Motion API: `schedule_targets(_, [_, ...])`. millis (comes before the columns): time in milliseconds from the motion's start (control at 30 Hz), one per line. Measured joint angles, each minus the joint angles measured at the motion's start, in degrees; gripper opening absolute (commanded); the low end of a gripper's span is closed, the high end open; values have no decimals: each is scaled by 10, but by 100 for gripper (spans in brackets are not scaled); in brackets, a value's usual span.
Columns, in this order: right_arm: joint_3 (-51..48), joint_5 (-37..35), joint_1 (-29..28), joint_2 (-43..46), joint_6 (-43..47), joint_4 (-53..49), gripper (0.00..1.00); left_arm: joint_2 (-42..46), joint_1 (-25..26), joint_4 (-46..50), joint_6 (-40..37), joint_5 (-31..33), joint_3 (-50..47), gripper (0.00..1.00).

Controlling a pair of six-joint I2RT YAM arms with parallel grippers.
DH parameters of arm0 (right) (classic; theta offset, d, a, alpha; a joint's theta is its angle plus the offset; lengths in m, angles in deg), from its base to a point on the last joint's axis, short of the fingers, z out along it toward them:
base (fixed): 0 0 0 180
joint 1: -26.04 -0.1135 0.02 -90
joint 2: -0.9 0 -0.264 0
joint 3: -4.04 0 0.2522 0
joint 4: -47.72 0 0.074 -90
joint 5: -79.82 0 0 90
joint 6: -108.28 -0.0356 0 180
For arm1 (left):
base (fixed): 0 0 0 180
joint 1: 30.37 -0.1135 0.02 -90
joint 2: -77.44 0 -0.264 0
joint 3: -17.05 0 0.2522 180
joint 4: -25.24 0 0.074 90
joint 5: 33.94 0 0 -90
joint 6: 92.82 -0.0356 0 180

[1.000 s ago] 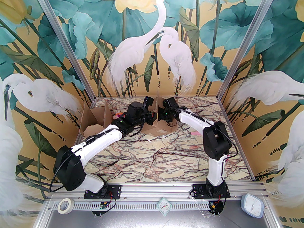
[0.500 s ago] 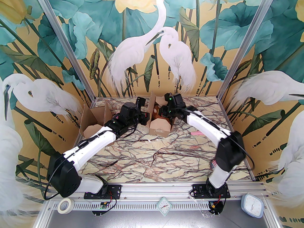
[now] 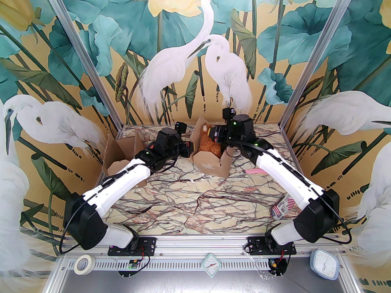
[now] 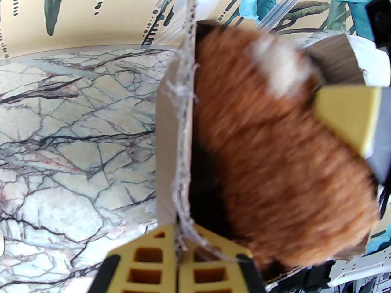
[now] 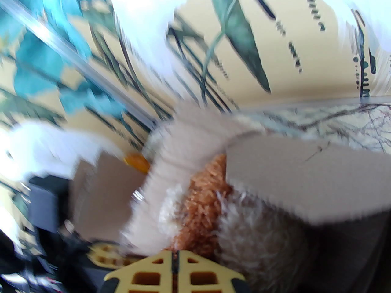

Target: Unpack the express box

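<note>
We read "Place" on the flag-striped packet (image 3: 282,207) at right; the rest is too small. Left gripper (image 4: 178,240) pinches a wall of the express box (image 3: 210,162), far-middle of the table (image 3: 195,200). Right gripper (image 5: 175,256) is closed against the plush toy (image 3: 209,145) inside; blur hides whether it grips.

We have drawn our right gripper (image 3: 214,132) up the frame, and the box (image 3: 210,164) at centre now bares a plush (image 3: 210,146).

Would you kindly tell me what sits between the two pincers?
In the top view, the open cardboard box, with a brown plush toy inside, sits between the left pincer and the right pincer.
</note>
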Motion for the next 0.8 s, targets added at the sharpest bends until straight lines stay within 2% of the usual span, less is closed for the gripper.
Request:
schedule_targets(400, [-27,86,72,-7,-179,223,0,-27,12,15,37,23,44,0])
schedule_targets(667, [-113,115,131,14,-259,324,0,-50,19,30,58,24,69,0])
schedule_targets(800, [-175,113,164,30,-325,430,0,-62,21,51,59,33,73,0])
